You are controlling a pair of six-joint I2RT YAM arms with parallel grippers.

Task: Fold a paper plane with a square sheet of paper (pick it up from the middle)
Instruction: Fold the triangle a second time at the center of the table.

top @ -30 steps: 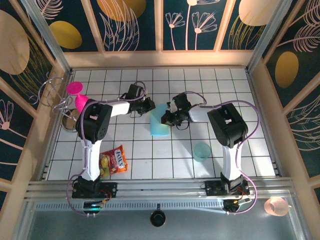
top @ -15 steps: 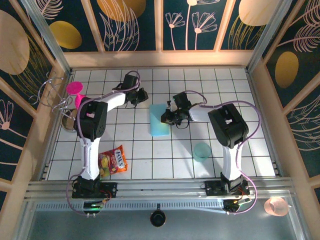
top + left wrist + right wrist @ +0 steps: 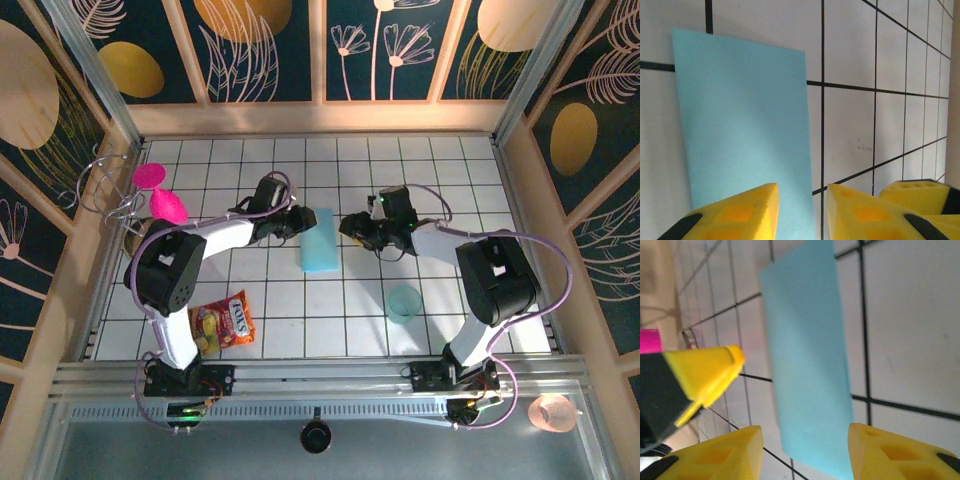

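Square sheet of paper lies flat near the middle of the desk as a narrow rectangle, apparently halved by one fold; left pincer and right pincer flank its long edges, both parted and holding nothing; nose and wing folds, by my reckoning, remain undone.

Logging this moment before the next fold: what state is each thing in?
square sheet of paper: narrow rectangle, lying flat on the table, not gripped.
left gripper: open, at the paper's left edge.
right gripper: open, off the paper's right edge.
teal cup: upright, open end up.
snack bag: lying flat.
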